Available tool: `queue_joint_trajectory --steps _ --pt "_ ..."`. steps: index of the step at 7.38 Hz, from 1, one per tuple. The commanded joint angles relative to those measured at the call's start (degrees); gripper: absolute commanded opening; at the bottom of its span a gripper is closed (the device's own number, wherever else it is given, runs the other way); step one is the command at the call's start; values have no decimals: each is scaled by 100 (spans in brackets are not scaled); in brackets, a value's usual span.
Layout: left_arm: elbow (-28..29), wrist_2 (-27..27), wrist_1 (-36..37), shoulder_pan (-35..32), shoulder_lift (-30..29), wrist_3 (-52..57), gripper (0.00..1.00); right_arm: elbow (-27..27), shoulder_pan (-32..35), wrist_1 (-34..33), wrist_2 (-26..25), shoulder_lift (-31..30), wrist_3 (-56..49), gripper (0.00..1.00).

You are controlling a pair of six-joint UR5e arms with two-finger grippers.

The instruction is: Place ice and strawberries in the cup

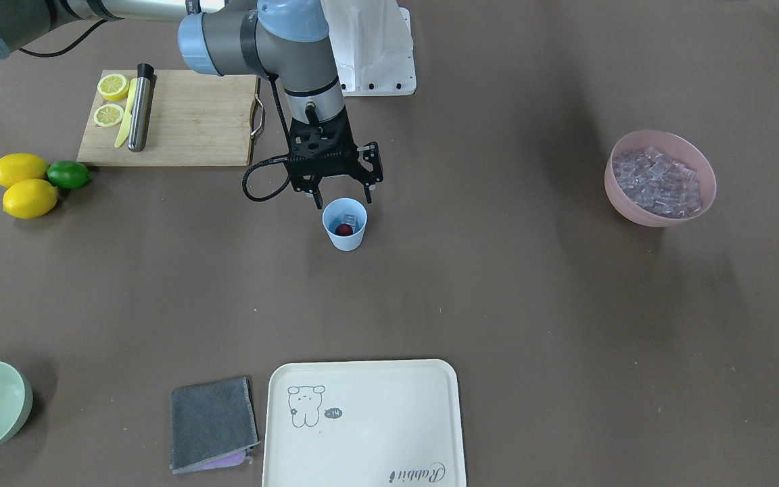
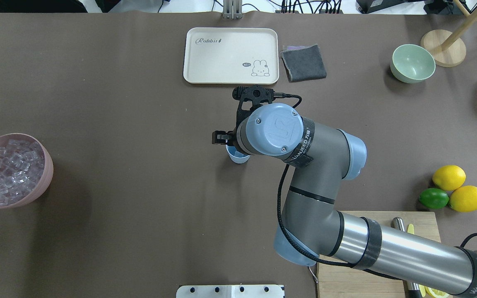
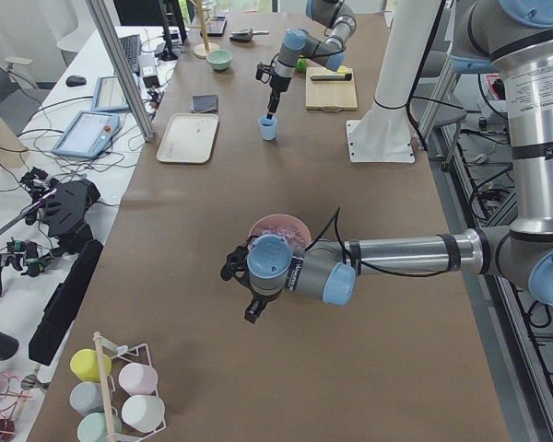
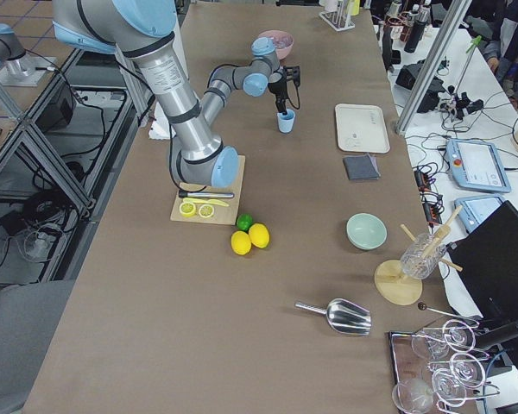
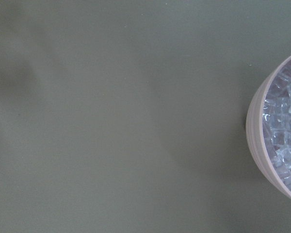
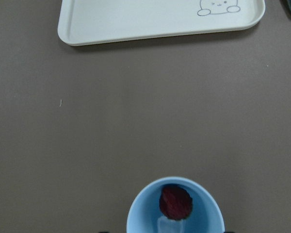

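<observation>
Hovering over the cup [image 1: 345, 238], well in from every table edge, the right claw [image 1: 343, 199] is spread and empty; the strawberry [image 1: 343, 230] and one ice cube [image 1: 351, 219] lie inside. Loose ice [image 1: 656, 181] in the pink bowl [image 1: 633, 211] looks hard and slippery, so pinch flat faces. The left claw [image 3: 240, 293] beside it is spread.

The light blue cup [image 1: 345, 242] is stood upright directly below the right gripper [image 1: 342, 199]. One red strawberry [image 1: 343, 230] and a clear ice cube [image 1: 351, 219] are contained in it. Remaining ice [image 1: 656, 181] is heaped well apart.
</observation>
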Motion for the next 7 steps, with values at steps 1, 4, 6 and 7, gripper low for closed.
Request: queue_joint_trajectory --steps 1,4,6,7 --pt "16 8 7 1 9 1 100 61 312 -40 301 -109 -271 98" --pt "51 8 7 1 71 10 100 527 1672 -31 2057 -1091 -2006 98" --pt "78 8 7 1 80 10 100 597 2560 30 2596 -1898 -3534 98" --pt "69 8 -2 1 106 18 100 667 3034 39 2755 -2425 -4473 98"
